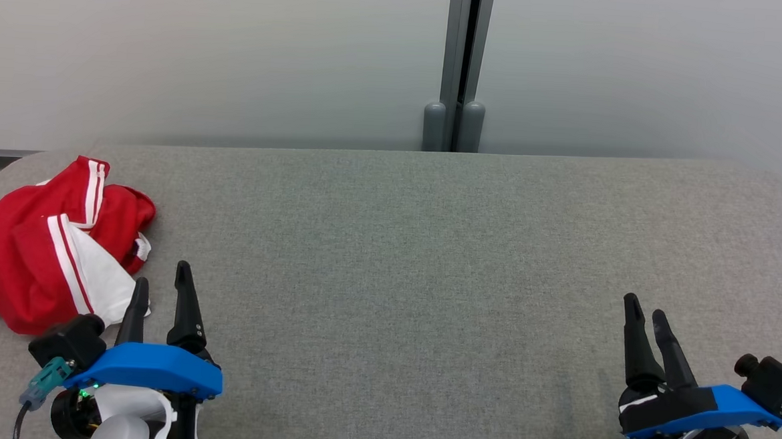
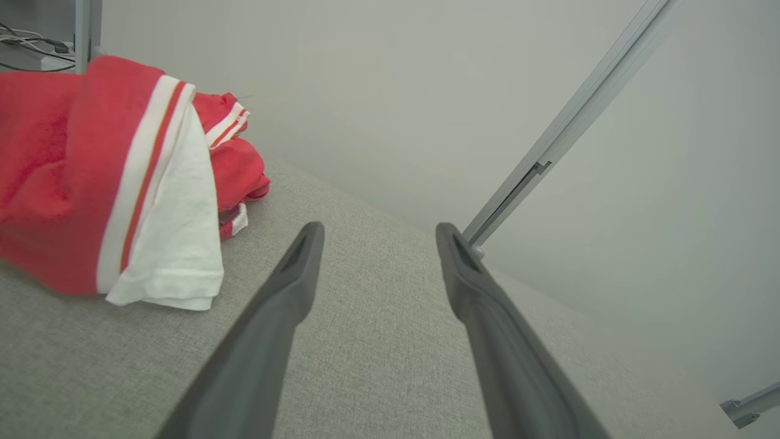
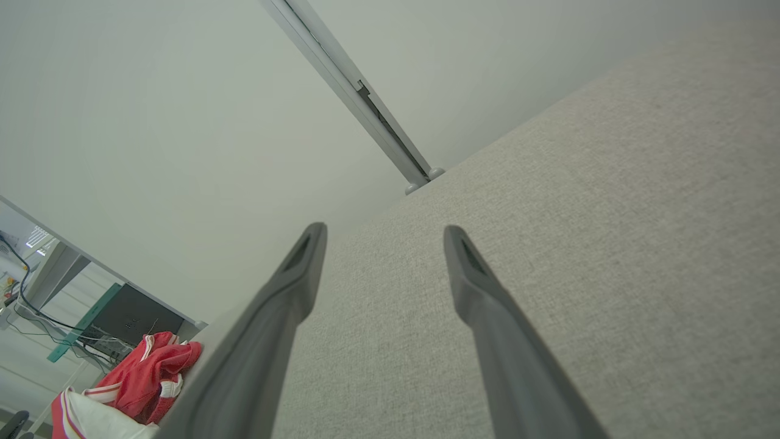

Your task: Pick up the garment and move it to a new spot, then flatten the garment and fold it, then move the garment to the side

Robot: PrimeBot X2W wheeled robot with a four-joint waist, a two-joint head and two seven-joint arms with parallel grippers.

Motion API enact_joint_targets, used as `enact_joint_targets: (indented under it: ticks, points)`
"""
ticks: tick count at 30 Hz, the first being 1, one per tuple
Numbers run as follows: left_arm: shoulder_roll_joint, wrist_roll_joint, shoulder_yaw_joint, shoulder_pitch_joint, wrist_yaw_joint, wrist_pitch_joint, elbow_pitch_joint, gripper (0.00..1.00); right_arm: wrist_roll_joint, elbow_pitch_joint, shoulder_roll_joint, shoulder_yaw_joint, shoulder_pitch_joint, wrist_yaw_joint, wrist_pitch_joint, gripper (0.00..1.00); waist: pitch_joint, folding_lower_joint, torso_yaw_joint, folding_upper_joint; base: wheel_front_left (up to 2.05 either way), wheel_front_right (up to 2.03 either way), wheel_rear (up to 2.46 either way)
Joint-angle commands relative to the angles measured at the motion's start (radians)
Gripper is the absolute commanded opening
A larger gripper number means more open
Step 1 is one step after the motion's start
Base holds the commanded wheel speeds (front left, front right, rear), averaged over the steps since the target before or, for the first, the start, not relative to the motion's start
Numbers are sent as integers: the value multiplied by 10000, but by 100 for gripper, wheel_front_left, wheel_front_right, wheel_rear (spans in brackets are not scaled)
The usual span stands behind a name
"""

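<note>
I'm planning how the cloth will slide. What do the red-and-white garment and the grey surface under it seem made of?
The crumpled red and white garment looks like soft matte knit, possibly cotton: it slumps in loose folds. The grey table top seems covered in matte woven textile: a fine weave shows up close.

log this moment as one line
stage: pickup not started | garment: crumpled, left end of grey surface | left claw: open, empty, beside garment | right claw: open, empty, far right
</note>
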Motion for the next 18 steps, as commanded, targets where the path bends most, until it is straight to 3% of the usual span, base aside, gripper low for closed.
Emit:
enact_joint_targets:
  ticks: [1, 18]
  points:
    - [97, 244, -65, -298, 32, -87, -60, 100, -244, -48, -85, 29, -249, 50, -86, 100, 4, 0, 2, 0, 0, 0, 0]
    - [204, 2063, -260, -452, 265, -519, 374, 100, -2145, 289, -97, 150, -420, 49, -515, 100, 80, 0, 71, 0, 0, 0, 0]
